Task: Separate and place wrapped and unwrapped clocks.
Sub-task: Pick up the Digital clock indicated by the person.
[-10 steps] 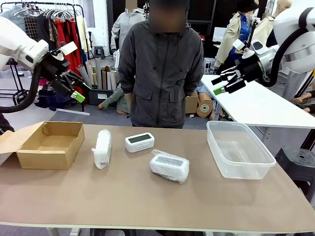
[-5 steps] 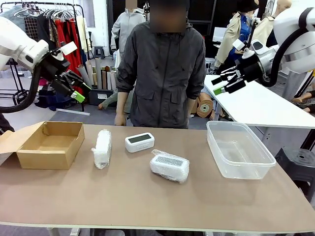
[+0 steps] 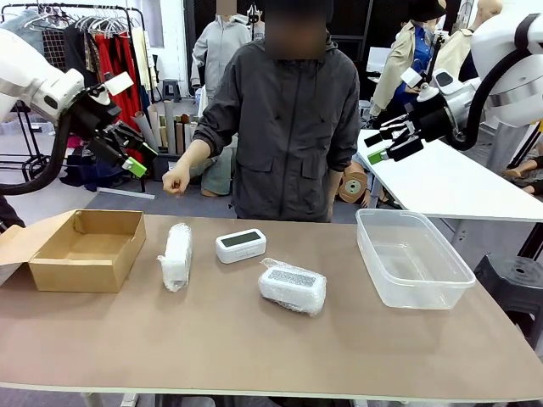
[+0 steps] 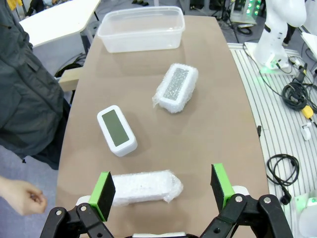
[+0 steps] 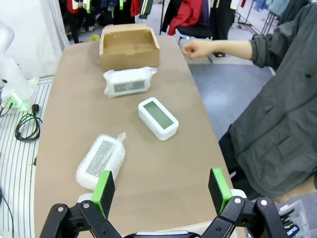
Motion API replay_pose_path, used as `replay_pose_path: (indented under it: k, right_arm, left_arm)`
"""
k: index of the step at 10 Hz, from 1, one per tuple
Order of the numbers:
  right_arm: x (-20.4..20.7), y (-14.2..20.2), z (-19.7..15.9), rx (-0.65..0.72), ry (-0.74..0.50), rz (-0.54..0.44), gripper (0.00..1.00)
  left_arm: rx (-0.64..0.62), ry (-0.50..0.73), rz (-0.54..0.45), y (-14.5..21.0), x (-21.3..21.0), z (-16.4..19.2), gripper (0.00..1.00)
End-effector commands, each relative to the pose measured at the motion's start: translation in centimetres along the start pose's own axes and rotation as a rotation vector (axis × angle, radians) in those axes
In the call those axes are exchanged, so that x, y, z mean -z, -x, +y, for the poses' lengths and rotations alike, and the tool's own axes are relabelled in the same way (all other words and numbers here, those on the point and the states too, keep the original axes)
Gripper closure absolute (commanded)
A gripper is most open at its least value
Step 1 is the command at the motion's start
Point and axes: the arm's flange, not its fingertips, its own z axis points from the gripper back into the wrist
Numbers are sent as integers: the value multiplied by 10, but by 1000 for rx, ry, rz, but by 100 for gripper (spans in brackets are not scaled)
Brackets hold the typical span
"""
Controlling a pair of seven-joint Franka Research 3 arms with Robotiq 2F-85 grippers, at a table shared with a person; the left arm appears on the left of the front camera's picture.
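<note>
Clocks are sitting in a loose row along the middle of the bench. One wrapped clock in bubble plastic is lying nearest the open cardboard box. The bare clock, with its grey-green screen, is resting near it on the side toward the clear plastic tub. The second wrapped clock is lying nearer the robot, between the bare one and the tub. None of the three is touching another.

The left jaws are hanging high above the box end of the bench, standing wide apart and holding nothing. In the left wrist view their green pads are framing the first wrapped clock well below. The right jaws are hovering high over the tub side, also spread apart and empty. The person is standing at the far edge, holding a loosely closed hand up above the bench.
</note>
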Motion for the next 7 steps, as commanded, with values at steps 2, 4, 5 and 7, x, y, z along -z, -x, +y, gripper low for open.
replay_pose_path:
  k: [2, 4, 5, 7]
  right_arm:
    - [-1, -2, 0, -3, 4, -1, 0]
    - [-1, -2, 0, -3, 4, -1, 0]
    - [-1, -2, 0, -3, 4, -1, 0]
    - [-1, -2, 0, -3, 4, -1, 0]
  left_arm:
    - [0, 0, -1, 0, -1, 1, 0]
    - [0, 0, -1, 0, -1, 1, 0]
    - [0, 0, -1, 0, -1, 1, 0]
    - [0, 0, -1, 0, -1, 1, 0]
